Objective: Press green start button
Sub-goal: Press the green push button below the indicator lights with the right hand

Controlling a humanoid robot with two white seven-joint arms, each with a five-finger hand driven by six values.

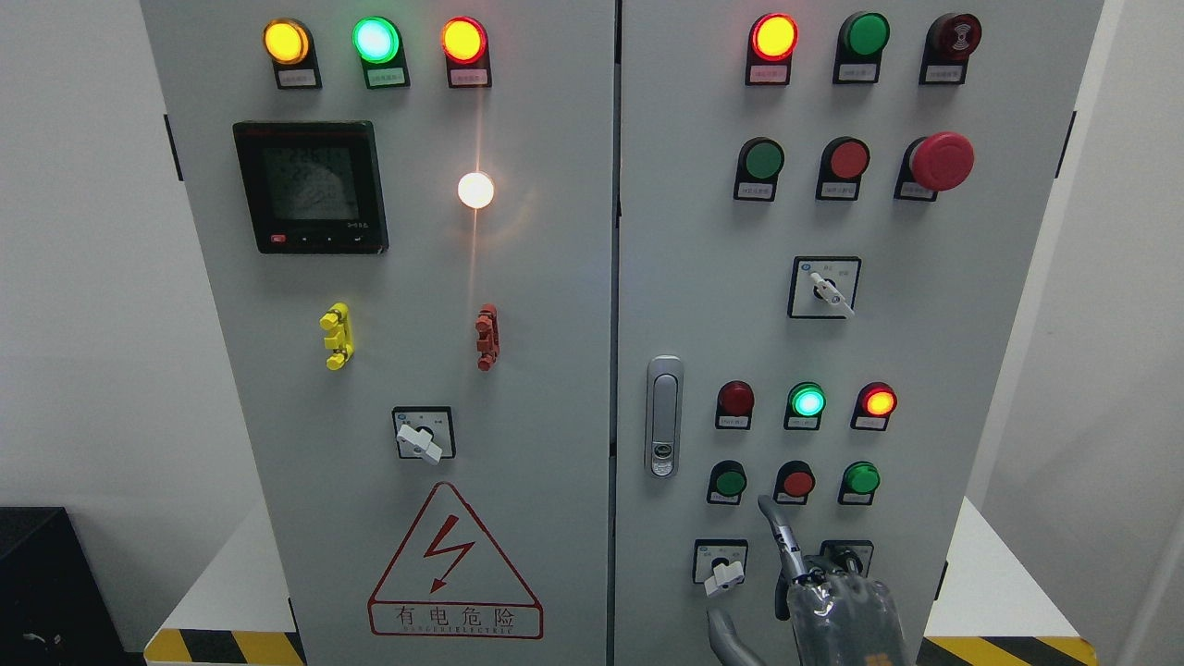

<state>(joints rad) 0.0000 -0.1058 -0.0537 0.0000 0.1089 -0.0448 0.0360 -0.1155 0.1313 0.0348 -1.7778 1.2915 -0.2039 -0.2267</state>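
A grey control cabinet (925, 370) fills the view, and its right door carries the push buttons. In the lower row a green button (729, 482) sits left, a red button (796, 481) in the middle and a second green button (861, 478) right. Another green button (764, 159) is higher up. My right hand (819, 592) rises from the bottom edge with its index finger (775, 523) stretched upward and the other fingers curled, holding nothing. The fingertip is just below the lower row, between the left green button and the red one, touching neither. The left hand is out of view.
Above the lower row are a dark red lamp (736, 399), a lit green lamp (807, 401) and a lit red lamp (878, 402). A rotary switch (723, 572) sits left of the hand, a door latch (662, 416) further left. A red mushroom stop button (942, 161) is top right.
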